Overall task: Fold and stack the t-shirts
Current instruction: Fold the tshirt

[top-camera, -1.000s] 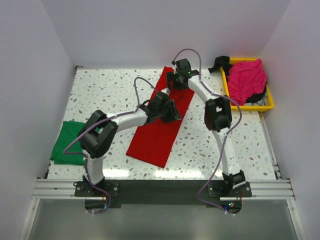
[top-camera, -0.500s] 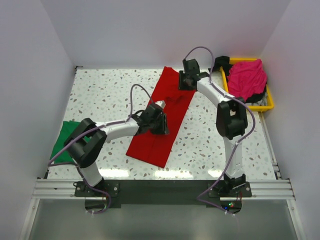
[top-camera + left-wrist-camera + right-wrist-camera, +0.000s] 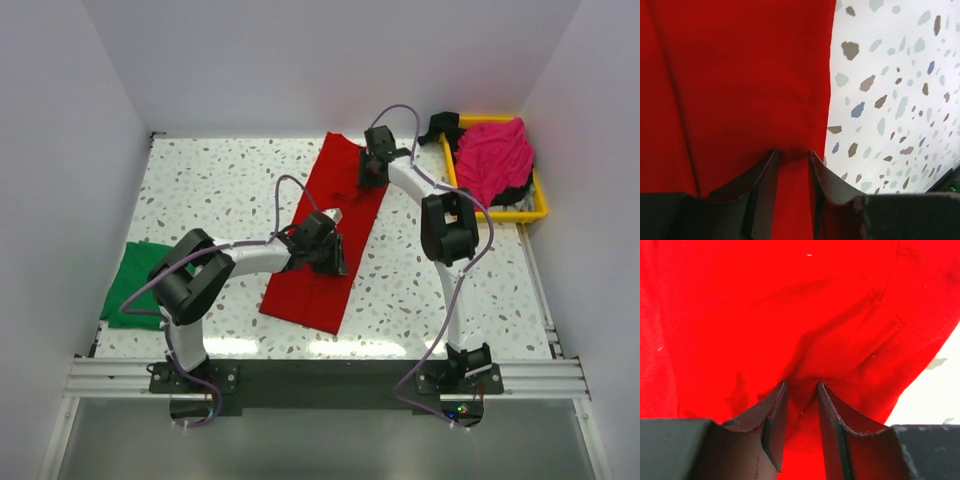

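Note:
The red t-shirt (image 3: 308,290) lies as a long folded strip running from the far centre toward the near edge. My left gripper (image 3: 332,262) is down on the strip's right edge near its middle. In the left wrist view its jaws (image 3: 792,152) stand close together with red cloth (image 3: 740,75) between them. My right gripper (image 3: 370,178) is at the strip's far right part. In the right wrist view it (image 3: 801,384) pinches a puckered ridge of red cloth (image 3: 765,300). The green t-shirt (image 3: 135,285) lies folded at the left edge. The magenta-pink t-shirt (image 3: 493,158) is heaped in the tray.
A yellow plastic tray (image 3: 541,206) stands at the far right, with dark items under the pink cloth and a black object (image 3: 441,126) at its far left corner. The speckled tabletop (image 3: 220,190) is walled at the left, back and right.
Both grippers have come down from above onto the red t-shirt's right side. The left one moved nearer and slightly leftward, and the strip's near end has shifted slightly right.

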Tool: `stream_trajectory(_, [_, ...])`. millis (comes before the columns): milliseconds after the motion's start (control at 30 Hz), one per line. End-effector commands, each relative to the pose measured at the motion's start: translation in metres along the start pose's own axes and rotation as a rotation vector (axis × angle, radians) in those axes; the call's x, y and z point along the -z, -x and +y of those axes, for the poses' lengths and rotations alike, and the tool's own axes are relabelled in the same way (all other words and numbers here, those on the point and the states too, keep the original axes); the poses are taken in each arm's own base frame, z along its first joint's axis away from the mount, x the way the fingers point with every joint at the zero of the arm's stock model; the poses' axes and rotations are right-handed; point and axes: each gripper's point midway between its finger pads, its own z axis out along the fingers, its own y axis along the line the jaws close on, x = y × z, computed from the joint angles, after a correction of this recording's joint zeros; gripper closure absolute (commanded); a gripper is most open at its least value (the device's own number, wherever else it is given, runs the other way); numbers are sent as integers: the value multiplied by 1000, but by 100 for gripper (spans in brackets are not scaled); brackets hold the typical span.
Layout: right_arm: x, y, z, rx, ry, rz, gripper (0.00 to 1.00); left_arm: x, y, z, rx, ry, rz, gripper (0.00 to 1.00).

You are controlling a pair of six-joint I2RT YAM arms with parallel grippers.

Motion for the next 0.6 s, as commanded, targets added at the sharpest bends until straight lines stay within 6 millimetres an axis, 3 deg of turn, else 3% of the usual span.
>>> stream_trajectory(0, [-16, 3, -6, -17, 3, 11, 65, -15, 11, -22, 11, -74, -17, 66])
stream_trajectory(200, [-31, 29, -4, -23, 58, -24, 63, -30, 28, -44, 42, -139, -22, 66])
stream_trajectory(333, [-32, 46, 4, 6, 106, -63, 54, -37, 38, -60, 45, -185, -24, 65])
stream_trajectory(433, [-16, 67, 10, 21, 132, -111, 43, -30, 56, -74, 34, -221, -54, 62])
stream_trajectory(567, [28, 97, 17, 30, 151, -184, 29, -10, 79, -81, 12, -252, -109, 55])
